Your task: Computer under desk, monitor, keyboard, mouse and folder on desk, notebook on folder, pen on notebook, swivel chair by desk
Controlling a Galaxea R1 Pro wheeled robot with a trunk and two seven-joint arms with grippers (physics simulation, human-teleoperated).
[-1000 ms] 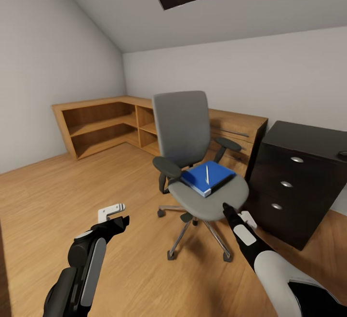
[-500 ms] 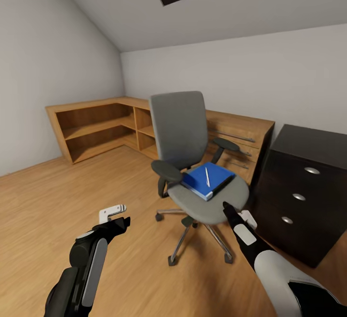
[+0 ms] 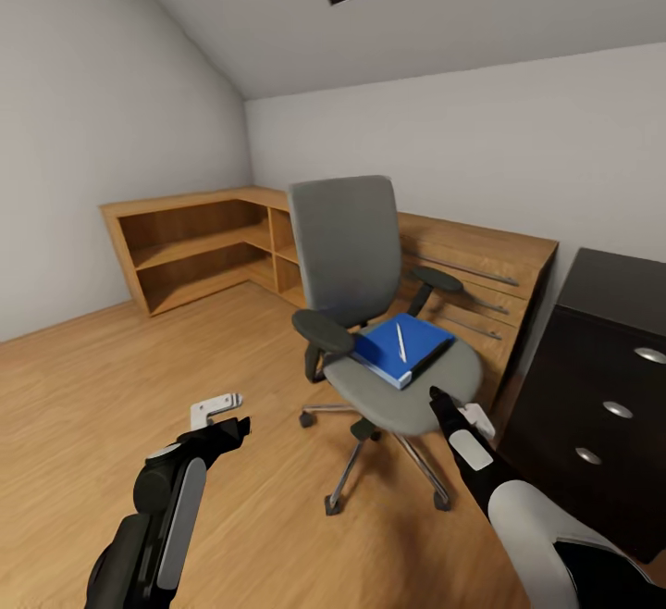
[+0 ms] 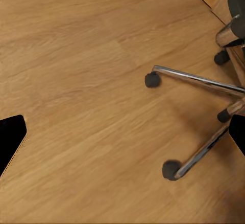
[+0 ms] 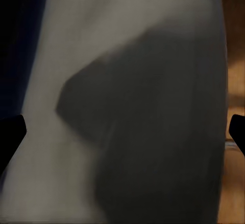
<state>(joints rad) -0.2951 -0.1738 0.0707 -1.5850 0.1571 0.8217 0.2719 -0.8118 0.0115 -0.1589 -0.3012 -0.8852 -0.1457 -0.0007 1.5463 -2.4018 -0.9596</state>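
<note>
**Robot reaches the chair with the desk job not yet begun**

A wooden floor (image 3: pixel 139 378) runs to a low corner shelf unit (image 3: pixel 194 243) under a sloping ceiling, with a dark drawer cabinet (image 3: pixel 601 378) at the right. In the middle stands the grey swivel chair (image 3: pixel 356 257), its chrome legs and casters (image 4: pixel 153 79) also seen from the left wrist.

On the seat lies the blue folder (image 3: pixel 402 347), with a pale slab, likely the notebook, showing at its lower edge, and the pen (image 3: pixel 400 341) on top. The stack sits on the chair, not on a desk, so the folder, notebook and pen steps all appear to be outstanding. No monitor, keyboard, mouse or computer can be judged from these frames, and the chair's final placement is also left to do.

The right gripper (image 3: pixel 453 410) hangs just beside the seat's front edge, close to the folder; its wrist camera shows fingertips at both frame edges, so the jaws appear spread, holding nothing. The left gripper (image 3: pixel 222 415) hovers over bare floor, well apart from the chair, fingers likewise parted and empty.
</note>
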